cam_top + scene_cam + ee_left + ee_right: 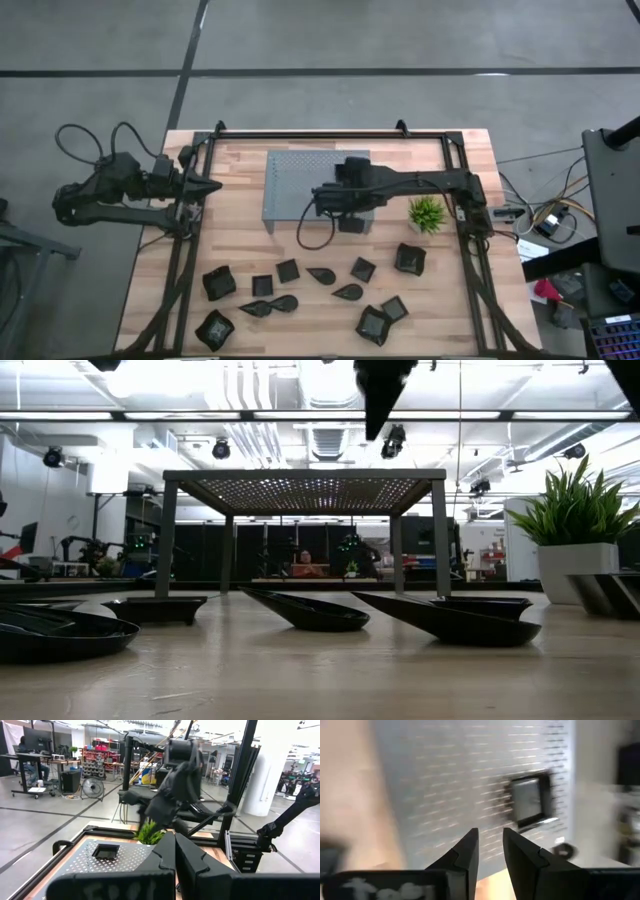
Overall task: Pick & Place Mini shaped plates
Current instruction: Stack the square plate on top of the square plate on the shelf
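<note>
Mini shaped plates (300, 290): black, rigid, light, probably slick; best pinched at a raised rim. Most lie along the table's near edge; one square plate (529, 800) sits on the perforated rack (295, 190), clear only from the wrists. Right gripper (490, 845) over rack, slightly parted, empty. Left gripper (175, 855) closed, waiting at left edge.

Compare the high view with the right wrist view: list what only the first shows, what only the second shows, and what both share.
Only the high view: the left gripper parked at the table's left edge, the plant, and the loose black plates spread across the table's near half.

Only the right wrist view: a square plate lying on the rack, and the right gripper's fingers standing apart with nothing between them.

Both: the grey perforated rack and bare wooden tabletop beside it.
</note>
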{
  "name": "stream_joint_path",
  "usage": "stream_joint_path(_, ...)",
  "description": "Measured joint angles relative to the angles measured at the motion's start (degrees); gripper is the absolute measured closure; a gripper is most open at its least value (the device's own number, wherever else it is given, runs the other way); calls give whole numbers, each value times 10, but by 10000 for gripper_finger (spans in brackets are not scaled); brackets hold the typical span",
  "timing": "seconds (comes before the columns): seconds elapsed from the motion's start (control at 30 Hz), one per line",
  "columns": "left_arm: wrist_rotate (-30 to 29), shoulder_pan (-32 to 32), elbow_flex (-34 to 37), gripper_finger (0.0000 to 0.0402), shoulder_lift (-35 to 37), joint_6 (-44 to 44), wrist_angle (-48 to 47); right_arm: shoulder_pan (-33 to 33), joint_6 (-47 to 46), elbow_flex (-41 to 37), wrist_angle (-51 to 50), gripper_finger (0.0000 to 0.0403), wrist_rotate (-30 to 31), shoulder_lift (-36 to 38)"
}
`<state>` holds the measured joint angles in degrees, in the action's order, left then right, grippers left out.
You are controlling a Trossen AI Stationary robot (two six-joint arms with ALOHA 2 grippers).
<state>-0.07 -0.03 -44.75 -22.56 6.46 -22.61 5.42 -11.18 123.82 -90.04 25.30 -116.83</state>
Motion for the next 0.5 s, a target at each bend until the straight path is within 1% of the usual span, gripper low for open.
stream_joint_path(0.1,0,0,0,401,0,0,0,22,-17,-6,1,326,-29,12)
stream_joint_path(0.23,0,0,0,401,0,0,0,57,-44,-24,0,333,-39,28)
stream_joint_path(0.3,0,0,0,401,0,0,0,72,-59,-33,0,336,-62,38)
stream_joint_path(0.43,0,0,0,401,0,0,0,109,-117,-53,0,340,-115,53)
stream_joint_path(0.5,0,0,0,401,0,0,0,134,-153,-67,0,341,-123,60)
